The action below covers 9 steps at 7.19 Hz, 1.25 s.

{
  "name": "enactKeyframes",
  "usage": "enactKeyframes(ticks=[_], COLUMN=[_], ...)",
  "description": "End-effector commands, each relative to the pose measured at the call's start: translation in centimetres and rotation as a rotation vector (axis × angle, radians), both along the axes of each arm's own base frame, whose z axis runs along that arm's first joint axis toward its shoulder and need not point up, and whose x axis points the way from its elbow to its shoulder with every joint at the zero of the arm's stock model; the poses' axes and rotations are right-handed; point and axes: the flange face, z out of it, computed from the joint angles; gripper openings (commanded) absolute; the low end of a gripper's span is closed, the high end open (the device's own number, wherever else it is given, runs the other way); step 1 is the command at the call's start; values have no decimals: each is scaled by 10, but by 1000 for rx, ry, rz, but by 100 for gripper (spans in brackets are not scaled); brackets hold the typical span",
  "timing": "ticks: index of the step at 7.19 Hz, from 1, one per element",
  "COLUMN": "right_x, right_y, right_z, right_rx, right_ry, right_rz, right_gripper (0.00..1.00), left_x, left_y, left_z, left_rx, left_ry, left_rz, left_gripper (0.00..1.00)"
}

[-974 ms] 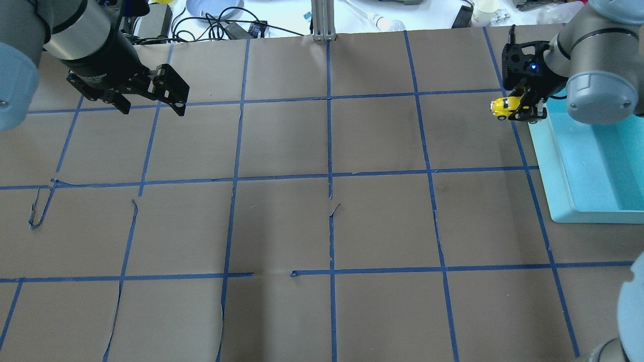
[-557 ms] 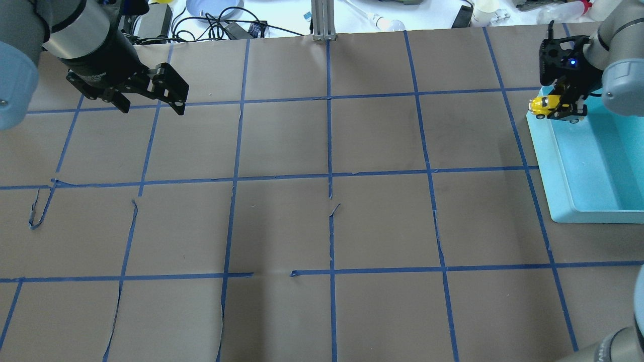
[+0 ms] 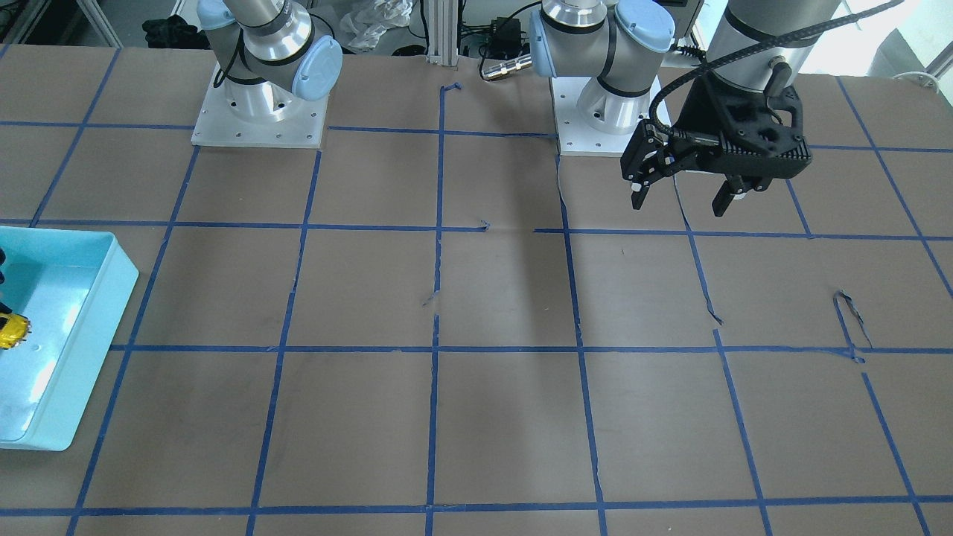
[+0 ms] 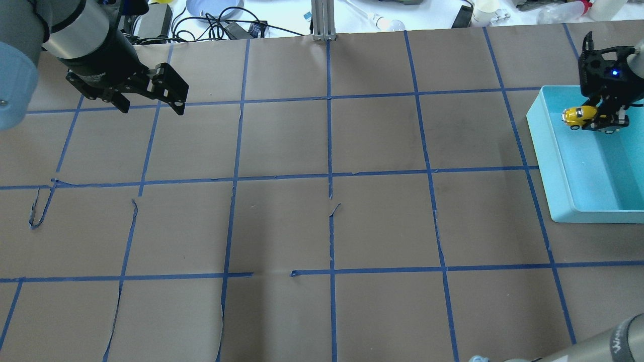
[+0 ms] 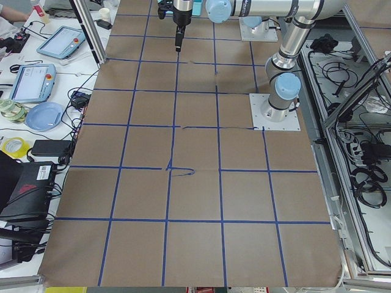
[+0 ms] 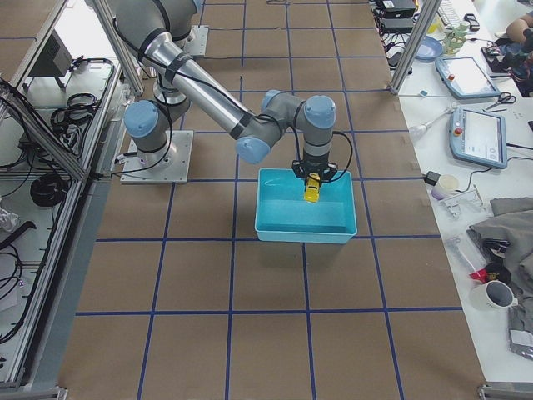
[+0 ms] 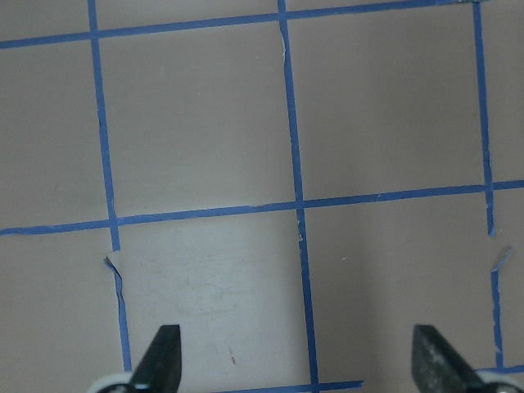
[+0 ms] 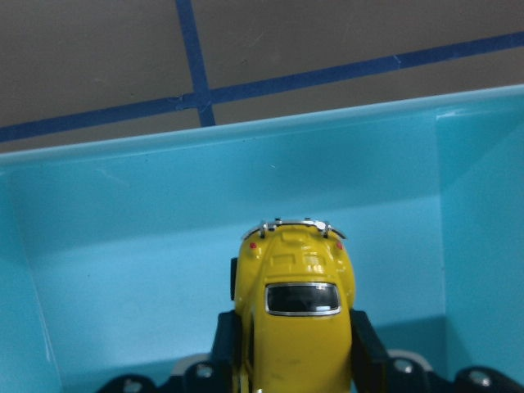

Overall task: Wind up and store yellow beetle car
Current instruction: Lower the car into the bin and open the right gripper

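Nearly done — right gripper (image 4: 594, 119) grips the glossy yellow beetle car (image 8: 298, 321) over the light-blue plastic bin (image 4: 542, 143); release not yet done — left gripper (image 4: 151, 107) wide, empty.

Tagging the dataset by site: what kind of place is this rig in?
Probably a robotics lab cell, not a factory line: left arm and right arm bolted to a paper-covered table with a blue tape grid, teach pendants alongside, loose cables.

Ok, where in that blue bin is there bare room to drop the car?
The floor of the blue bin is bare, bordered by its walls. The one crowded spot is where the right claw holds the yellow beetle car, near the wall facing the middle of the table.
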Motion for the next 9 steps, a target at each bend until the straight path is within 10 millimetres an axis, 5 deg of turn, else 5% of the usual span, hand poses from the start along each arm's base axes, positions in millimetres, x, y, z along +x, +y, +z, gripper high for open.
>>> enactKeyframes(ticks=[1, 4, 9], right_x=[-23, -23, -21], right_y=[23, 30, 32], right_z=[-27, -65, -82], right_rx=[34, 31, 38], right_ry=[-20, -12, -21], right_rz=[5, 75, 66], right_gripper=[0, 0, 8], left_x=[-1, 0, -1], left_y=[0, 0, 0], left_z=[0, 0, 0], left_rx=[-1, 1, 1], left_ry=[2, 1, 1], left_rz=[-2, 0, -1], left_gripper=[100, 100, 100])
